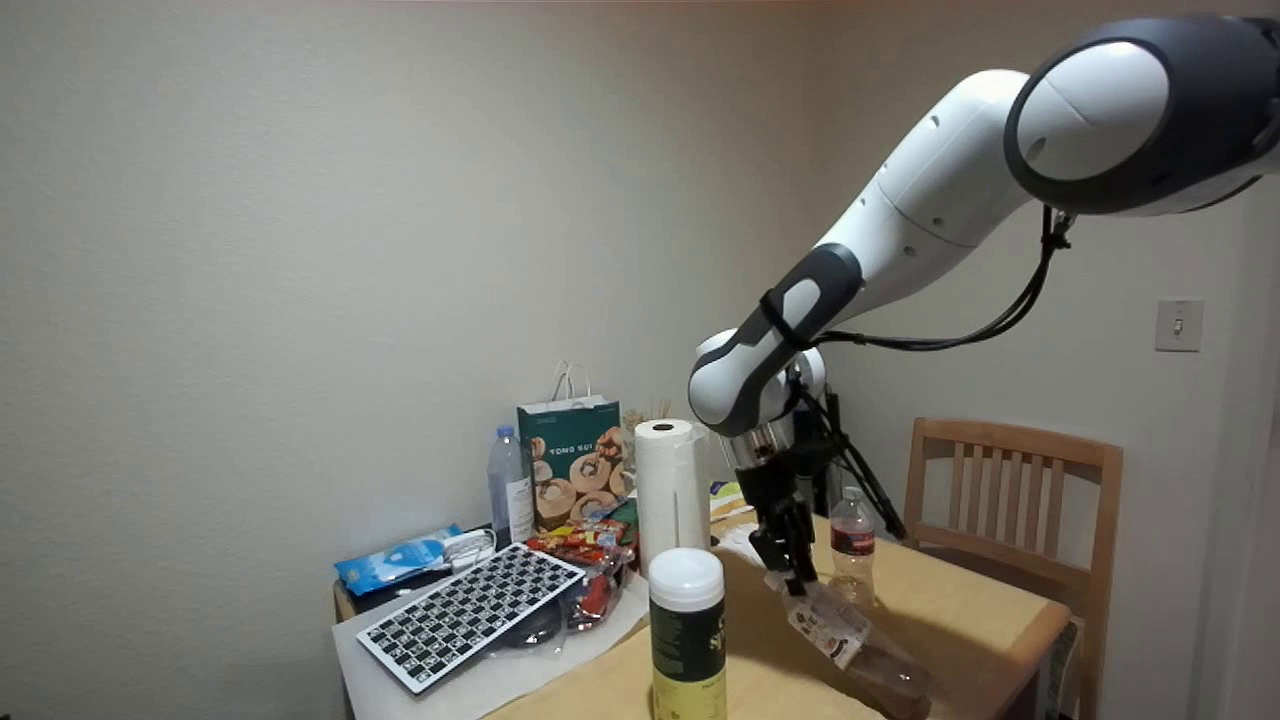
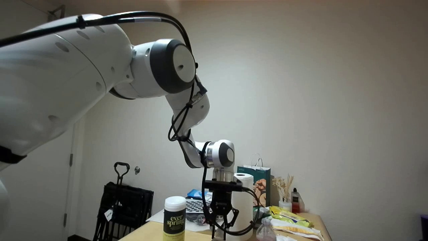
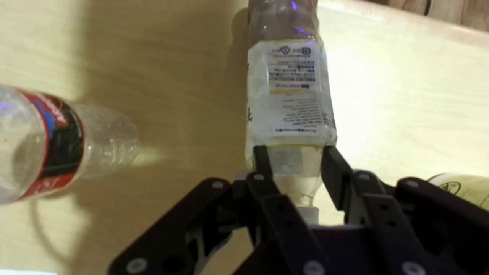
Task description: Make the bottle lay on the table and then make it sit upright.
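Toward the edge of the desk (image 1: 975, 600), the white-labelled plastic bottle (image 3: 288, 95) extends base-first; the tool (image 3: 296, 151) appears clamped across its shoulder, presumably to govern the tipping from the cap end. It tilts, cap end raised. Upright red-labelled bottle (image 1: 852, 543) stands apart.

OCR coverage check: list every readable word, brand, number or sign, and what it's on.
"TONG SUI": green paper bag.
"ever spring": white-capped canister; smaller lines below unreadable.
Round emblem, no letters legible: pale container, wrist view.
Too small or blurred: white-labelled clear bottle, red-labelled plastic bottle, blue-capped bottle, yellow packet, blue packet.
Numbers: none readable.
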Action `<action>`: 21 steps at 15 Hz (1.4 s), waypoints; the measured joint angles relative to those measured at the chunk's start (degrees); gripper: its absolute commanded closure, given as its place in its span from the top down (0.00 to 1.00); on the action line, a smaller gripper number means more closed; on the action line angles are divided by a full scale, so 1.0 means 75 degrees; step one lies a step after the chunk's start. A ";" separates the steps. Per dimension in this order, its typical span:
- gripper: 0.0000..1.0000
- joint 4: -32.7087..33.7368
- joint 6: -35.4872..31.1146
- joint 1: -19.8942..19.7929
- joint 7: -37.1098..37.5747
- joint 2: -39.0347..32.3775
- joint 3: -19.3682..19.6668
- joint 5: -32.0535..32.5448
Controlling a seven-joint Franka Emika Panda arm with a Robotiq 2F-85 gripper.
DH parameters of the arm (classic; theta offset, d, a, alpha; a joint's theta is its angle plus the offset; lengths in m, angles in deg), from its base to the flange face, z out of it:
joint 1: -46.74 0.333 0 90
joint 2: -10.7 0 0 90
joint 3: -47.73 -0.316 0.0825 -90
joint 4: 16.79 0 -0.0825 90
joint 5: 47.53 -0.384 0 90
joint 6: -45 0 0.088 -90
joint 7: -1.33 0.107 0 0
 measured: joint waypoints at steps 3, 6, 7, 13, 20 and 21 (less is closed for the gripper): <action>0.62 0.0006 -0.0695 0.0016 0.0154 -0.0082 0.0001 0.0019; 0.79 0.0007 -0.1032 0.0015 0.0374 -0.0085 0.0032 0.0020; 0.85 0.0007 -0.1118 0.0011 0.0430 -0.0073 0.0041 0.0020; 1.00 -0.0064 -0.1314 -0.0003 0.0751 0.0214 0.0061 0.0019; 1.00 -0.1718 -0.1221 0.0163 0.1370 0.1939 0.0020 0.0005; 1.00 -0.2051 -0.1174 0.0189 0.1544 0.2290 0.0019 -0.0012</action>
